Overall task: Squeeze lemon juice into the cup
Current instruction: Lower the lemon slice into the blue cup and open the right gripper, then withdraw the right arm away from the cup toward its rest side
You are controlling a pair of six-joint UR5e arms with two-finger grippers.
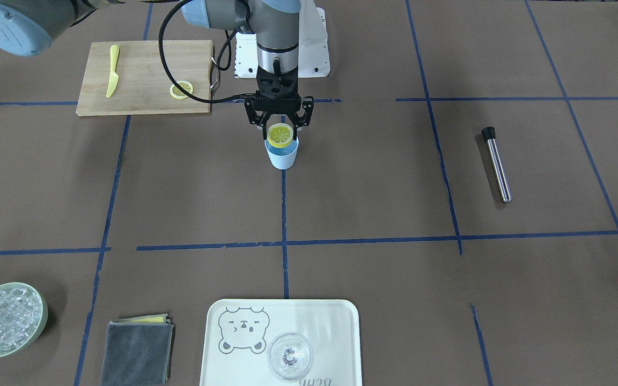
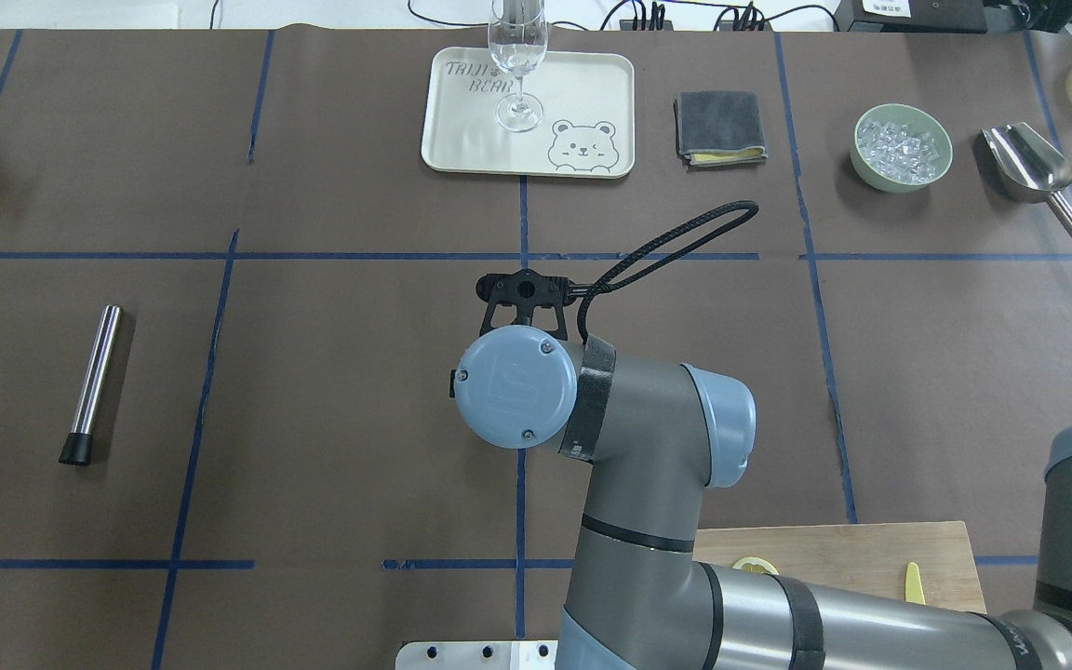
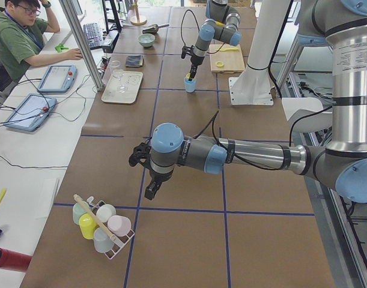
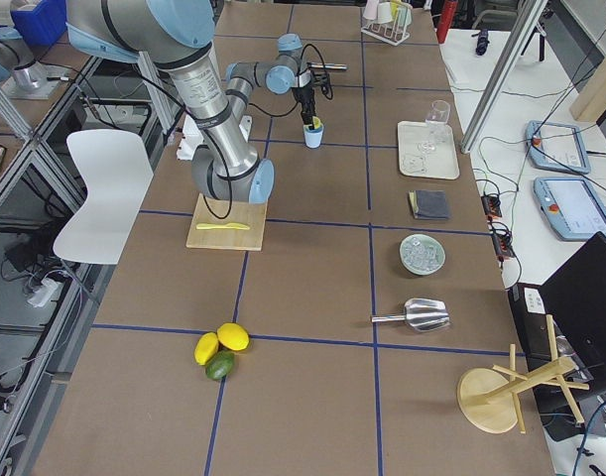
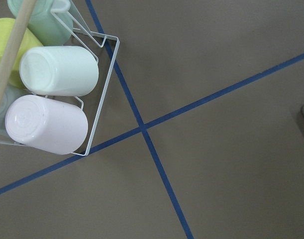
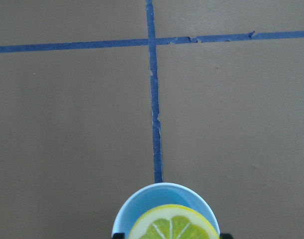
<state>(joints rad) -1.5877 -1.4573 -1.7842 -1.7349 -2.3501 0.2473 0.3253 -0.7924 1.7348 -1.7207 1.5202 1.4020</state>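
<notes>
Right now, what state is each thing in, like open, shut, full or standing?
right pincer, shut on the lemon
lemon, held on edge over the cup
cup, standing upright
left pincer, open
glass, upright on the tray
bowl, full of ice

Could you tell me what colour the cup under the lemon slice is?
Light blue; the cup shows best in the front-facing view.
</notes>
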